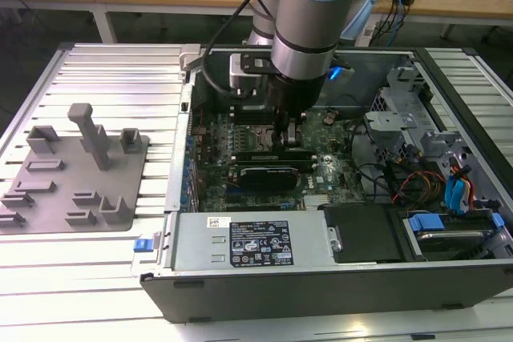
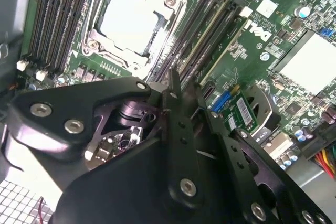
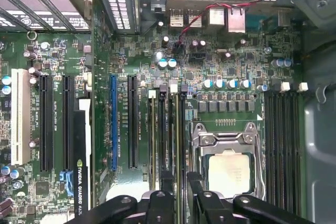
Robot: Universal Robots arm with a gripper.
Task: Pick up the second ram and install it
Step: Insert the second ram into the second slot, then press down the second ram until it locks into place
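Exterior view: gripper [image 1: 287, 135] down inside the open computer case [image 1: 321, 278] over the green board [image 1: 321, 182], grey tray [image 1: 76, 174] well apart at that view's left. Second wrist view: black fingers [image 2: 175, 103] part open at the memory stick [image 2: 178, 74], its edge sunk among the slots [image 2: 210, 30] beside the processor socket [image 2: 131, 22]. First wrist view: fingertips [image 3: 167, 182] at the near end of the same slots [image 3: 168, 129], stick [image 3: 179, 129] standing in one.

tray [image 1: 48, 198] exterior view's left | case [image 1: 321, 294] right | hand [image 1: 285, 135] inside case

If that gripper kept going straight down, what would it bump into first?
Most likely the memory slots beside the processor socket on the motherboard; the gripper hangs just above them, though depth is hard to judge.
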